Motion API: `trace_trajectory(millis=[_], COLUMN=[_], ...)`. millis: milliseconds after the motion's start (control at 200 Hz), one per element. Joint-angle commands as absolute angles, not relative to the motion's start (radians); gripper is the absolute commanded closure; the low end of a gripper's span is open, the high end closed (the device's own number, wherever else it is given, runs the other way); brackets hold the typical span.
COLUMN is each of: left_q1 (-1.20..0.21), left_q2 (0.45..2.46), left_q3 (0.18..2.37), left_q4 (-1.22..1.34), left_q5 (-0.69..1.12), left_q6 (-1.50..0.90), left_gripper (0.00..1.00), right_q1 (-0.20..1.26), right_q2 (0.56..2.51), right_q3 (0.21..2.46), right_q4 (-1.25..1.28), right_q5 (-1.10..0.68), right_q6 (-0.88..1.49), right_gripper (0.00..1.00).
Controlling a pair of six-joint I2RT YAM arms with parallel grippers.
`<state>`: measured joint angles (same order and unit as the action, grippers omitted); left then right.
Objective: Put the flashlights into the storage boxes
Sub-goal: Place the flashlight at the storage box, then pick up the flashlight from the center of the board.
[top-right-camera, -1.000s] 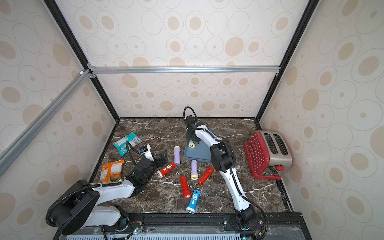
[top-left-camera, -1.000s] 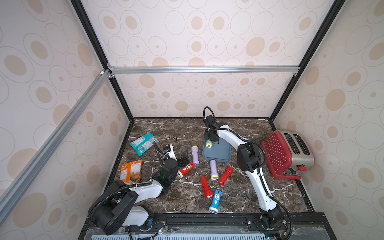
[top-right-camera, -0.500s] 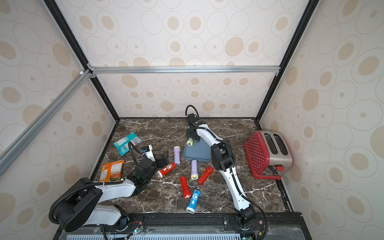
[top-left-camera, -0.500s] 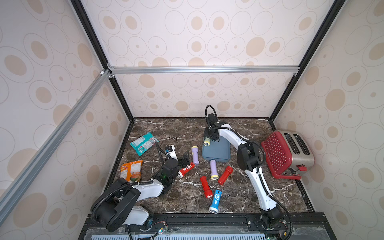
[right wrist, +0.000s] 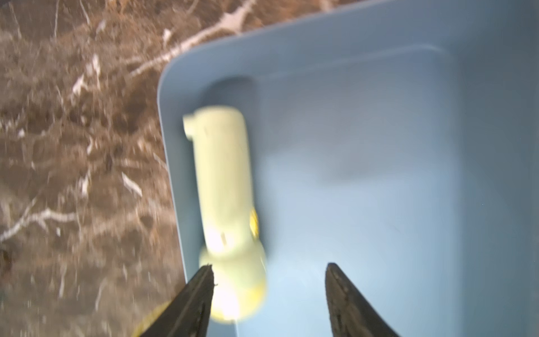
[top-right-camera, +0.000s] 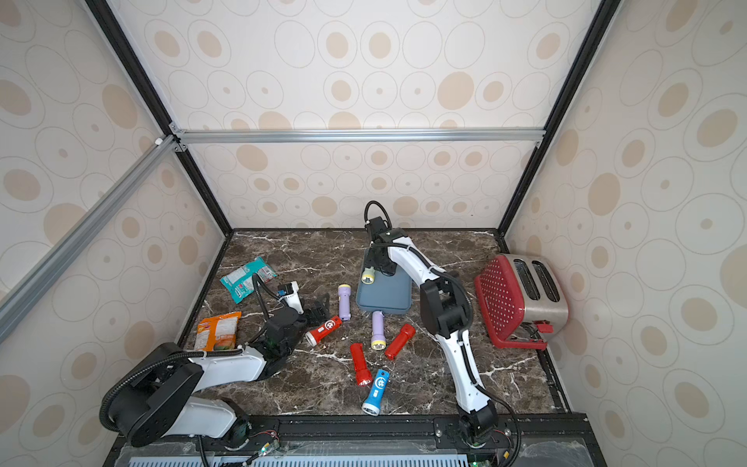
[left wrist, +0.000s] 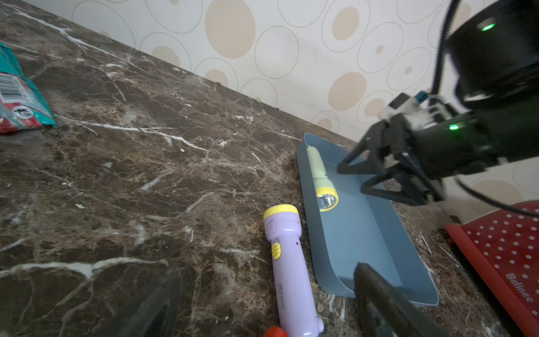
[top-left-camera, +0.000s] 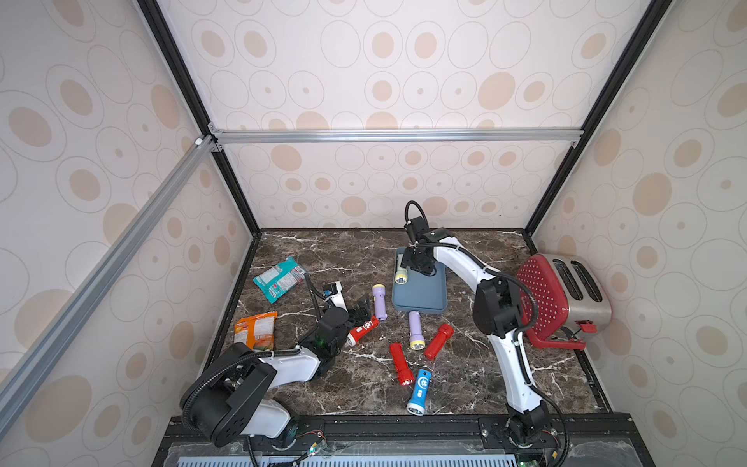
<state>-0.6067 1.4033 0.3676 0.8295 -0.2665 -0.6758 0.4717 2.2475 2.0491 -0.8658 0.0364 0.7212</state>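
The red toaster [left wrist: 501,251] bears the white brand word "Belinee" on its dotted side, seen from the left wrist. The teal packet [left wrist: 17,99] carries a barcode and a round seal; its digits are too small to read. The lilac flashlight [left wrist: 287,262] has a faint, illegible mark near its tail. In a top view, the red flashlight [top-left-camera: 362,328] and the blue flashlight [top-left-camera: 419,388] each show a white round logo, with no lettering that can be read.

A lab-style robot cell dressed like a home; aluminium frame [top-left-camera: 396,135] holds panels [top-left-camera: 364,60] papered with beige ovals; marble-look tabletop [top-left-camera: 465,384]; left arm [top-left-camera: 291,366] and right arm [top-left-camera: 512,364] mounted on a front rail [top-left-camera: 404,422]; toaster [top-left-camera: 566,299], teal packet [top-left-camera: 279,279], orange packet [top-left-camera: 256,331] on top.
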Motion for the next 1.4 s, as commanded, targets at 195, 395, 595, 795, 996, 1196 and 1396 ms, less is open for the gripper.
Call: trace_trajectory(millis=[195,395,595,795,996,1196,1396], left_q1=[-0.603,-0.600,-0.600,-0.599,-0.599,-0.599,-0.599], left_q2=[1.425,1.408,1.415,1.419,1.417,1.431,1.427], left_q3=[0.414,0.408,0.410,0.410,0.405,0.415,0.417], left_q4=[0.830,0.818,0.819,0.821,0.823,0.811,0.800], left_q5=[-0.276,-0.302,-0.297,-0.301,-0.288,-0.278,-0.273], left_q6=[-0.667,-0.658,-0.654,-0.655,-0.674,-0.673,-0.678], left_gripper=[0.09,0.09,0.08,0.09,0.09,0.08,0.08], right_q1=[0.500,0.498,0.502,0.532,0.552,0.558,0.590], right_q2=[1.484,1.265,1.325,1.383,1.444,1.545,1.582], right_q3=[1.157,0.865,0.803,0.808,0.796,0.841,0.858], right_q4=[-0.684,-0.585,-0.560,-0.522,-0.484,-0.499,-0.504], right_q5=[-0.005,-0.005,-0.099,-0.099,-0.072,-0.055,-0.007], right_q6=[0.906,1.011,1.000,0.993,1.002,0.992,1.007], right_gripper=[0.37,0.39,0.40,0.40,0.41,0.46,0.50])
